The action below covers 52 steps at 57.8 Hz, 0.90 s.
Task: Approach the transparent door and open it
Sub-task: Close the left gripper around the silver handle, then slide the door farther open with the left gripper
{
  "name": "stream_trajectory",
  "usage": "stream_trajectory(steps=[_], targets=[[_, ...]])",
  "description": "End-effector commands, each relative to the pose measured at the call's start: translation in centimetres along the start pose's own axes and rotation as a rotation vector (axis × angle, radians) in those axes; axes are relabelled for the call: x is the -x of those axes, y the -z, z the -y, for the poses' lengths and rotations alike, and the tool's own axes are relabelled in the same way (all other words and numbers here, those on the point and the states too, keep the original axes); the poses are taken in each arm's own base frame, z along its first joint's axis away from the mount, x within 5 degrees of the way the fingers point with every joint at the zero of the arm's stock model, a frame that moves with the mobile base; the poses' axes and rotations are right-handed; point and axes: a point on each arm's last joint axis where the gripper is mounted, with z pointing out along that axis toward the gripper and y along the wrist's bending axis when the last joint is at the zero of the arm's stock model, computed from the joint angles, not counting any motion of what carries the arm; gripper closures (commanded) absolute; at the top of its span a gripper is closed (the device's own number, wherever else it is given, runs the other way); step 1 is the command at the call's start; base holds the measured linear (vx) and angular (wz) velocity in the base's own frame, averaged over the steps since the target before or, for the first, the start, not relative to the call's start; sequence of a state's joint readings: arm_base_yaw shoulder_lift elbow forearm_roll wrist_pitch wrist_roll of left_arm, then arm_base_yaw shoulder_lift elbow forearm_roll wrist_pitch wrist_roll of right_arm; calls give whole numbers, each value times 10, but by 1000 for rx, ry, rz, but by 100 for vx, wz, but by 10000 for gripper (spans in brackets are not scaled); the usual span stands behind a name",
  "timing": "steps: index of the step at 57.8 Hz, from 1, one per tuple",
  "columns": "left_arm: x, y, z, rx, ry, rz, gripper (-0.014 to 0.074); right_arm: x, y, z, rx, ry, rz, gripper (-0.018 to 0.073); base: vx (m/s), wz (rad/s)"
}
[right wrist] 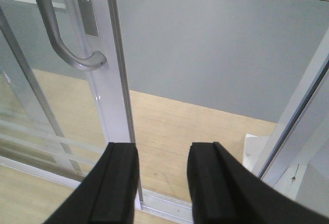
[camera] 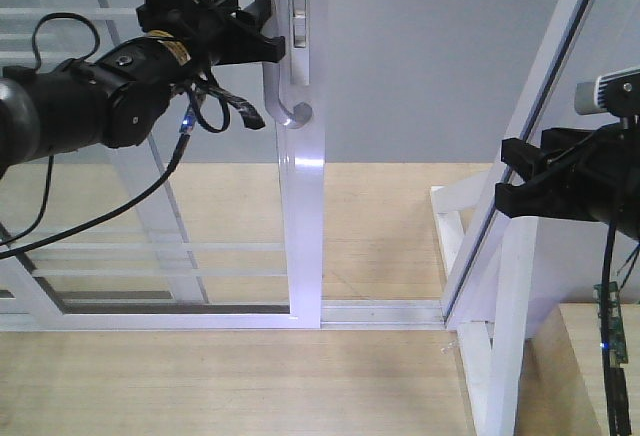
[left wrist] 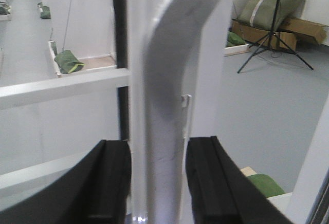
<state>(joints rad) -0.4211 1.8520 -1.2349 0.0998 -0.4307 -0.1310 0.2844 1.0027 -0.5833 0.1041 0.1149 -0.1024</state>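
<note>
Left to right: the left arm (camera: 90,96), cut off by the picture's left edge, reaches to the transparent door (camera: 300,216), whose top and left part lie outside the front view; its glass can be made out only by the thin white bars (camera: 150,248) across it. The left claw (camera: 262,36) is closed about the curved grey handle (camera: 268,81) on the door's right stile, and its black fingers (left wrist: 110,183) flank the handle (left wrist: 164,106) in the left wrist view, which is blurred at this close range, so that the contact on the left side is hard to make out. The handle's upper end is cut off; its lower end curves into the stile beneath a narrow lock plate (camera: 298,36). The door stands on the floor track (camera: 380,308), with an open gap to its right through which wooden floor (camera: 380,226) and grey floor (camera: 420,66) show. Right of the gap leans a white-framed panel (camera: 545,96) without a handle. The right claw (camera: 515,181) hangs in front of it, fingers (right wrist: 121,183) apart and gripping nothing; its arm is cut off by the right edge
</note>
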Motion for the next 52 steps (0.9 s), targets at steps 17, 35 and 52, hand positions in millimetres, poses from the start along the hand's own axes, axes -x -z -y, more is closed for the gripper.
stream_trajectory(steps=[17, 35, 52], targets=[[29, -24, 4, -16, 10, 136, 199, 17, 2, 2, -13, 10, 109, 242, 0, 0], [30, -23, 2, -5, 8, 119, 199, 17, 2, 2, -12, 9, 109, 242, 0, 0], [40, -12, -21, 57, 12, 61, 199, 17, 2, 2, -12, 9, 109, 242, 0, 0]])
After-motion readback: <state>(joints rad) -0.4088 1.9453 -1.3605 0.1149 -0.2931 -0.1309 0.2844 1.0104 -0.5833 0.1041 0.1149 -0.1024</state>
